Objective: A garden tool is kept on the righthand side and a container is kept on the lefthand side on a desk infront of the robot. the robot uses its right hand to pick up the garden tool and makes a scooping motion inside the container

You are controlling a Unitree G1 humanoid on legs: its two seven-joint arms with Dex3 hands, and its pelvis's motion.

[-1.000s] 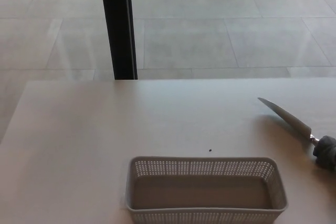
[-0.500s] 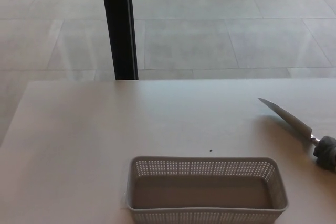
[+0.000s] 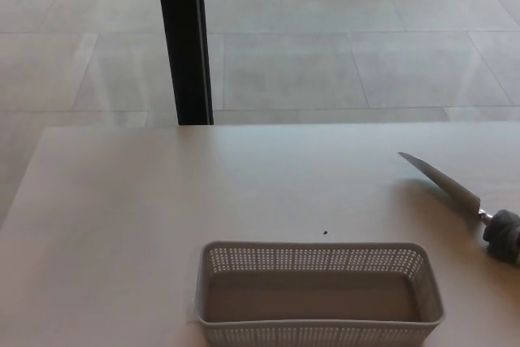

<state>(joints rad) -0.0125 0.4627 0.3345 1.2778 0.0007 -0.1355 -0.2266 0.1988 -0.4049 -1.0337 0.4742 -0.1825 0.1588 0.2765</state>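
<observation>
A garden tool [image 3: 455,193] with a narrow pointed metal blade and a dark grey handle lies flat on the desk at the right edge of the head view, blade tip pointing to the far left. Its handle runs out of the picture at the right. A grey perforated plastic container [image 3: 318,259] stands at the near middle of the desk, with nothing in it. Neither of my hands shows in the picture.
The pale desk [image 3: 146,217] fills the lower half of the view, with its far edge near the middle. A black vertical post [image 3: 184,38] rises behind the desk over a tiled floor. A tiny dark speck [image 3: 325,232] lies just beyond the container.
</observation>
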